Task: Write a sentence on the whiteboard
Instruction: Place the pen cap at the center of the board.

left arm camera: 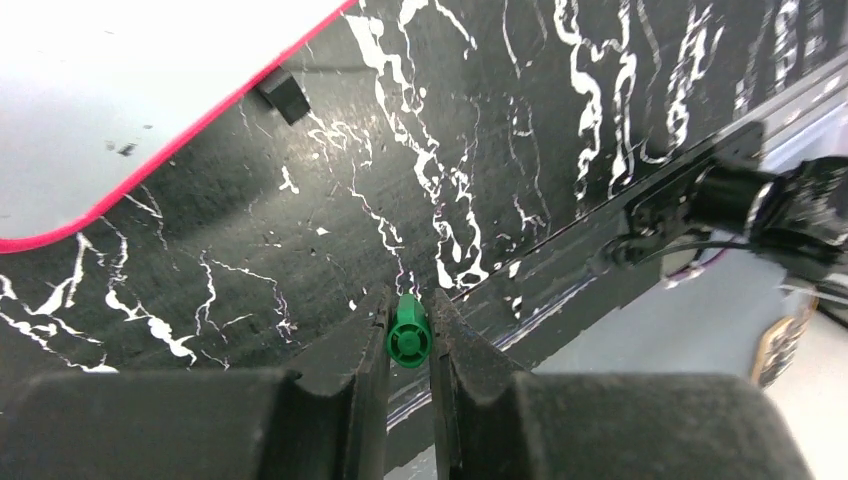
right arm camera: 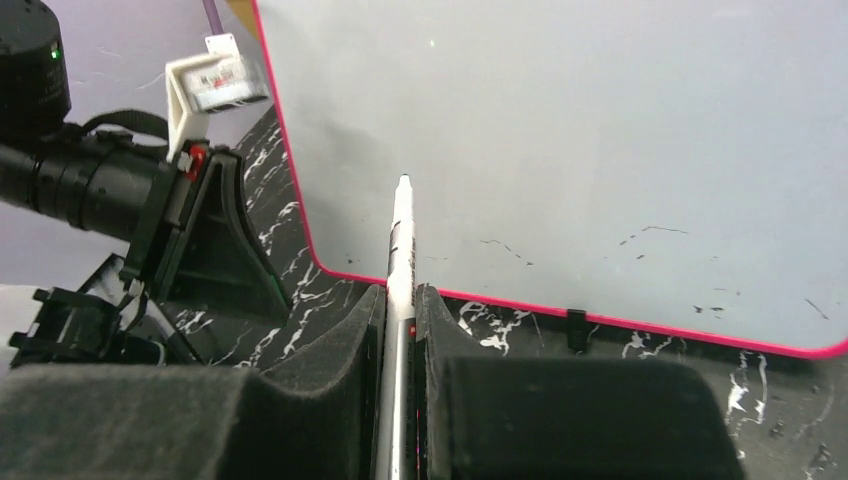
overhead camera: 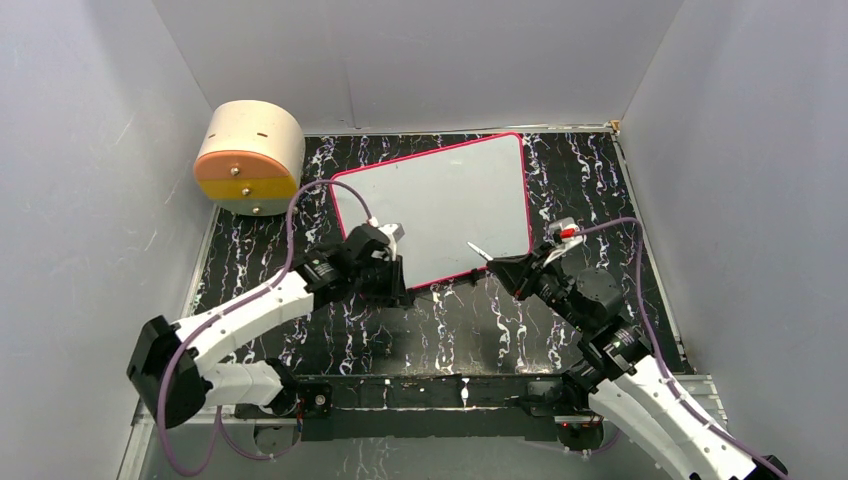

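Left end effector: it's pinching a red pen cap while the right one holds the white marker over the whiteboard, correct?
Not quite: the left wrist view shows the cap in the left end effector is green, not red. The rest holds: the right end effector grips the white marker over the whiteboard.

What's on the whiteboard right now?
The whiteboard shows no writing, only faint dark specks near its near edge. The pen in the right end effector pokes over that edge; contact unclear. From above, the left end effector covers the near-left corner.
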`<state>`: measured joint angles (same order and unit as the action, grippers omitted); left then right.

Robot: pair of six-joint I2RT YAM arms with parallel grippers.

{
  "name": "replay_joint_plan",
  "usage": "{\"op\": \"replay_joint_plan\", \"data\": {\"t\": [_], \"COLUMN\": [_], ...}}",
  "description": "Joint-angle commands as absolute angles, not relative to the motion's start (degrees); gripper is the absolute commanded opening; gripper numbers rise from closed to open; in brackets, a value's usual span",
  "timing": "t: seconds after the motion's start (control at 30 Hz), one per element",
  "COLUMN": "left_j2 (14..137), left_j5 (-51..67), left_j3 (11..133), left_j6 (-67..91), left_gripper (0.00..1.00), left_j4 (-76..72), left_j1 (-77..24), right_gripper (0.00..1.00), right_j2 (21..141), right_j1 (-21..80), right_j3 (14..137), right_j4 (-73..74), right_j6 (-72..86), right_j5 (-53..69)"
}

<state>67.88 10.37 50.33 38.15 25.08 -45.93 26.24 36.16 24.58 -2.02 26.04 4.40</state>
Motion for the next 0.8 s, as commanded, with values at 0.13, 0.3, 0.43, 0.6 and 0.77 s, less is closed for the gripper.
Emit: {"op": "replay_joint_plan", "data": {"t": [0.13,0.3,0.43,0.6,0.77], "left_j2": [76.6,82.4,87.1,91.4,95.7], "left_j5": [3.4,2.5,1.3,-1.7,-3.7], "left_j3": [55.0,56.4,58.0,59.7,61.3], "left_j6": [35.7,34.9,33.9,33.1,32.8], "left_gripper": [0.00,0.00,0.00,0.05,0.05], "left_j4": [31.1,31.4,31.6,31.7,31.9], "left_j1": [-53.3,-55.5,-56.7,-58.0,-59.3], "right_gripper": [0.00,0.00,0.00,0.00,0.00], "right_j2": [23.9,23.1,22.1,20.9,20.0], "right_j1": [36.3,36.3,36.3,36.3,36.3], "right_j3": [28.0,28.2,28.1,28.3,28.8], "right_j4": [1.5,3.1,3.9,4.9,6.2], "right_j6": [22.8,22.3,22.1,21.7,21.1], "right_j5": [-2.2,-3.6,-5.1,-6.5,-8.0]}}
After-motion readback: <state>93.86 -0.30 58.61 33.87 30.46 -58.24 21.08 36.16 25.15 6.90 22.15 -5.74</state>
